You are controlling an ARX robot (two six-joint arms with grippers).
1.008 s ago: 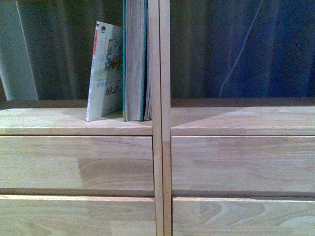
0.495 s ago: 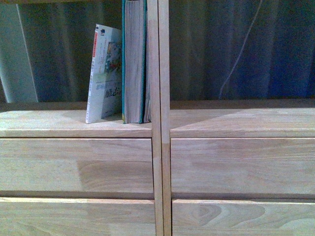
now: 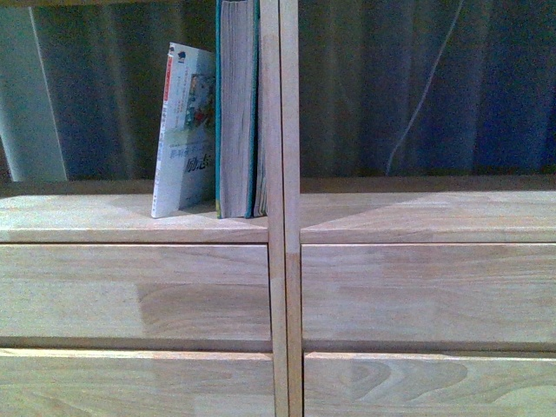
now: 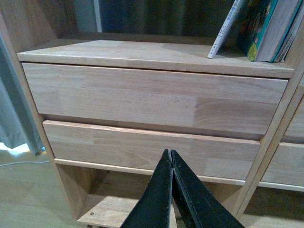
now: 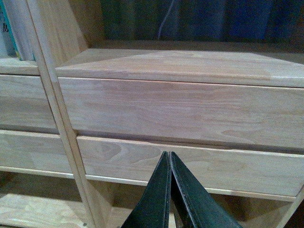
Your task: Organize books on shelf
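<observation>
Upper left of the front view, teal-green book (image 3: 236,109) stands upright, white paperback (image 3: 184,130) leaning against it; left gripper (image 4: 171,156) and right gripper (image 5: 169,157) both pinched together, empty.

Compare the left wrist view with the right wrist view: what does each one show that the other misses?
Only the left wrist view shows the left gripper, shut and empty, and the white paperback leaning against the teal-green book in the left compartment. Only the right wrist view shows the right gripper, also shut and empty, and the right compartment with no books in what shows. A sliver of the books appears at that view's edge. Both show the shelf with its flat drawer fronts.
</observation>
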